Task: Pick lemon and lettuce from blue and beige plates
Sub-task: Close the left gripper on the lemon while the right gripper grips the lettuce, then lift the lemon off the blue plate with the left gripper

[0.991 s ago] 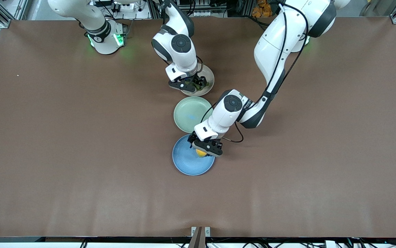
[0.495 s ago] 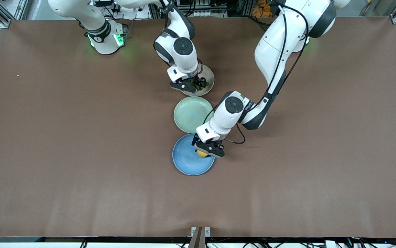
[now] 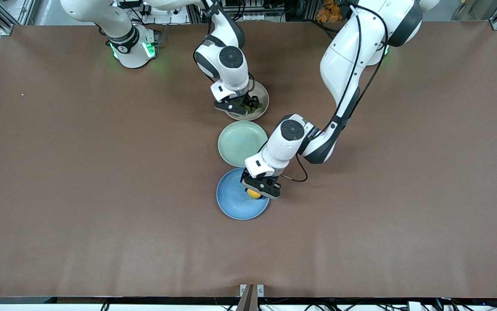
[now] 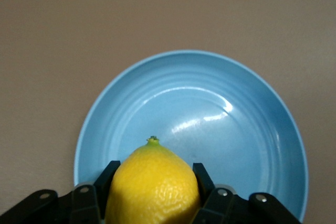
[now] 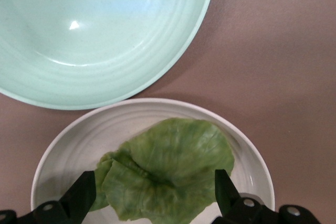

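Note:
A yellow lemon (image 4: 152,187) is on the blue plate (image 4: 210,108), near its rim toward the left arm's end. My left gripper (image 4: 155,170) is shut on the lemon, one finger against each side. In the front view the left gripper (image 3: 257,190) covers most of the lemon (image 3: 254,195) on the blue plate (image 3: 233,201). A green lettuce leaf (image 5: 168,166) lies in the beige plate (image 5: 79,145). My right gripper (image 5: 153,184) is open, with its fingers on either side of the leaf. In the front view the right gripper (image 3: 236,106) is over the beige plate (image 3: 262,97).
An empty pale green plate (image 3: 239,142) sits between the beige plate and the blue plate, close to both; it also shows in the right wrist view (image 5: 105,40). Bare brown tabletop (image 3: 101,194) lies all around the three plates.
My left hand has shifted a little over the blue plate and settled round the lemon. My right hand has moved slightly farther over the beige plate.

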